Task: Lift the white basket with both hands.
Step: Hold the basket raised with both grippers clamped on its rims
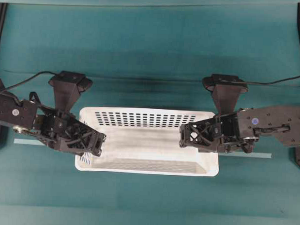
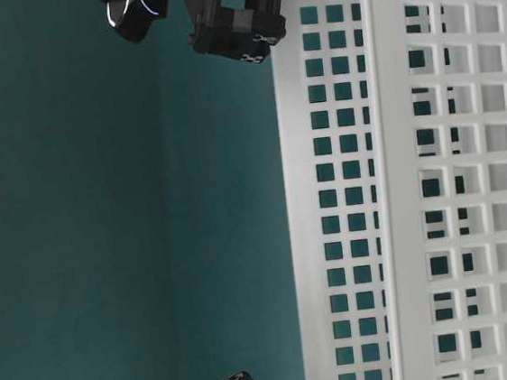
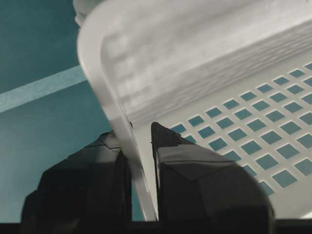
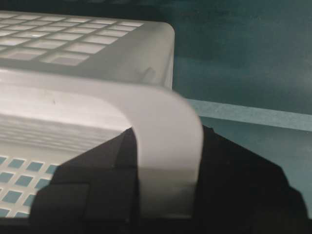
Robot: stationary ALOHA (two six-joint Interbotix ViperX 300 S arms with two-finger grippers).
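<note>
Grip: left claw (image 1: 92, 146) clamped on white basket (image 1: 149, 142) left rim | right claw (image 1: 187, 135) clamped on right rim | opposed holds keep lift level

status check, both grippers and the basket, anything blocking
Left gripper shut on white basket left rim. Right gripper shut on right rim. Basket empty. Nothing in the way on the teal table.
</note>
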